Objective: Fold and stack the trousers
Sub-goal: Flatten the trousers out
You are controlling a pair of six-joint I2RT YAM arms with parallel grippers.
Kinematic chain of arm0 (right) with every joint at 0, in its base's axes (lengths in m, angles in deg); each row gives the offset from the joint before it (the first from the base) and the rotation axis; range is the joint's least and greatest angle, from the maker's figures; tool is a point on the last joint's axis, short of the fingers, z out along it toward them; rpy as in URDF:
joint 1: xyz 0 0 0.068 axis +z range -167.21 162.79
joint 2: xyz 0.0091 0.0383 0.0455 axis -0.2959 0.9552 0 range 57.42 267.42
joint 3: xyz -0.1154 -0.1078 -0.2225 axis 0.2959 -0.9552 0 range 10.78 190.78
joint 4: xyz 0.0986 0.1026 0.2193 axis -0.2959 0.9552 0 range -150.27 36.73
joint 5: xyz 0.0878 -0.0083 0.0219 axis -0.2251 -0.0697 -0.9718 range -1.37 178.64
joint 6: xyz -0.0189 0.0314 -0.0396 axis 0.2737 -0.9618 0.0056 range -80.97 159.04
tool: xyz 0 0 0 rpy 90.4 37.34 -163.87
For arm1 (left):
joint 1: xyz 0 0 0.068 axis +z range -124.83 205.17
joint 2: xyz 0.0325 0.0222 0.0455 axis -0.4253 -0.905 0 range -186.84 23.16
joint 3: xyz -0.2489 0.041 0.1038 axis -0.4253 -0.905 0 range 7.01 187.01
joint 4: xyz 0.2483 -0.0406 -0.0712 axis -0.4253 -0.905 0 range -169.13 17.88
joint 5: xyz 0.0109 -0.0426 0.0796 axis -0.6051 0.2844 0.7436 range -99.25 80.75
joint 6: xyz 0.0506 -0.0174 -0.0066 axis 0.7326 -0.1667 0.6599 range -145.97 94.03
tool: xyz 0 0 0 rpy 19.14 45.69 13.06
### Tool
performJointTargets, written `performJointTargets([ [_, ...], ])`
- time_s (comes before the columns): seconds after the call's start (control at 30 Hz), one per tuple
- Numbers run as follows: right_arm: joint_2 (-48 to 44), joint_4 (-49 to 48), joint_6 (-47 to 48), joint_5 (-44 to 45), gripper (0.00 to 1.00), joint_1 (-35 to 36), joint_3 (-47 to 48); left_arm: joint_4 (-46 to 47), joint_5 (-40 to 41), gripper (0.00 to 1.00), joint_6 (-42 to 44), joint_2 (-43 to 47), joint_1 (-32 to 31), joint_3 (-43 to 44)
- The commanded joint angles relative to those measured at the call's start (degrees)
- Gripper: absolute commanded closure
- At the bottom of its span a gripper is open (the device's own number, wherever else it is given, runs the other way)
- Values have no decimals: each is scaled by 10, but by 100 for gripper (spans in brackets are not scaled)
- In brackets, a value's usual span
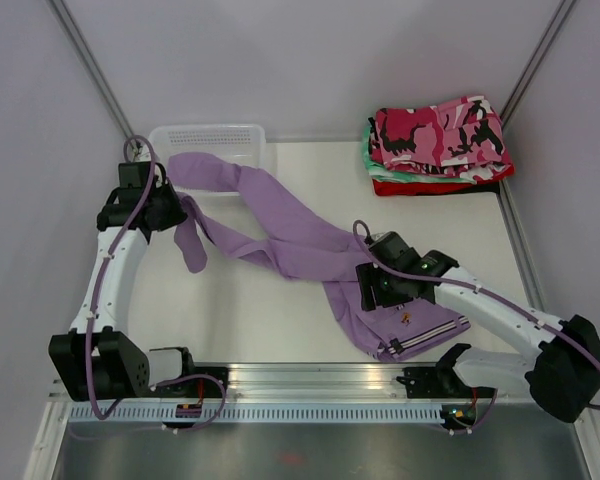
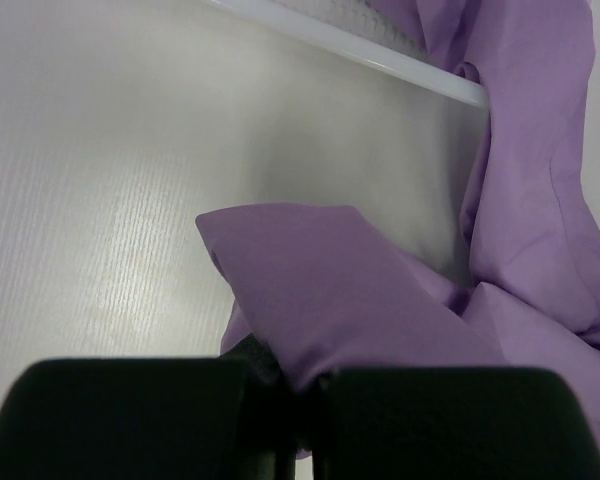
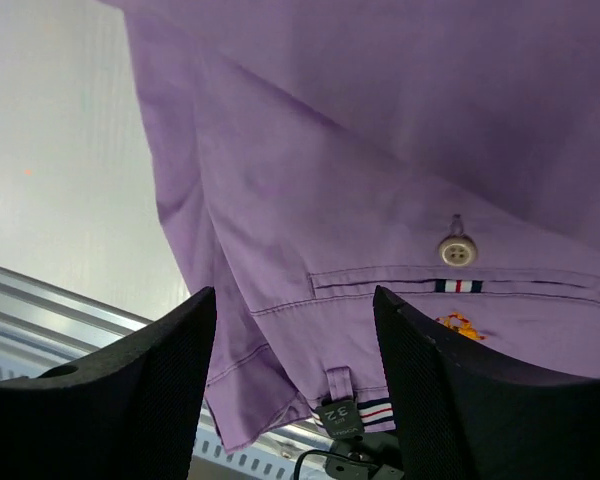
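The lilac purple trousers (image 1: 310,245) lie spread across the table, waistband near the front edge, one leg trailing into the white basket (image 1: 208,140). The camouflage trousers (image 1: 440,135) lie folded on top of the stack at the back right. My left gripper (image 1: 185,215) is shut on a leg end of the lilac trousers (image 2: 340,300), the hem hanging down from it. My right gripper (image 1: 372,290) is open just above the waistband of the lilac trousers (image 3: 380,250), with the back pocket and button near its fingers (image 3: 435,390).
The camouflage pair sits on a green-and-white garment (image 1: 372,165) and a red garment (image 1: 420,186). The basket's rim shows in the left wrist view (image 2: 380,60). A metal rail (image 1: 310,385) runs along the front edge. Walls close in on three sides.
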Motion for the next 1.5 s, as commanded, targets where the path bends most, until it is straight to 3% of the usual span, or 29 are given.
performJointTargets([
  [0.0,6,-12,-58,65,29,41,-1,33,-6,98,-2,-10,1,26],
  [0.4,95,-73,-87,95,23,102,-22,24,-11,98,5,-19,1,57],
  [0.5,109,-78,-84,98,26,108,-30,23,-6,98,5,-20,1,68],
  [0.6,110,-75,-83,117,51,108,-29,15,1,98,5,-21,1,89],
  [0.73,104,-42,-71,184,98,108,2,6,4,98,5,-14,1,113],
  [0.77,98,-29,-69,202,100,108,9,-1,5,98,6,-11,1,125],
  [0.97,31,11,-60,217,100,108,92,-50,18,98,14,40,1,208],
  [1.1,-24,0,-13,177,100,108,144,-96,76,98,17,83,1,280],
  [1.23,-72,66,-5,287,100,96,153,-130,110,98,22,143,1,318],
  [1.33,-94,121,-15,327,100,-12,197,-160,103,98,23,152,1,369],
  [1.47,-124,146,11,350,100,-106,295,-183,53,98,22,148,1,427],
])
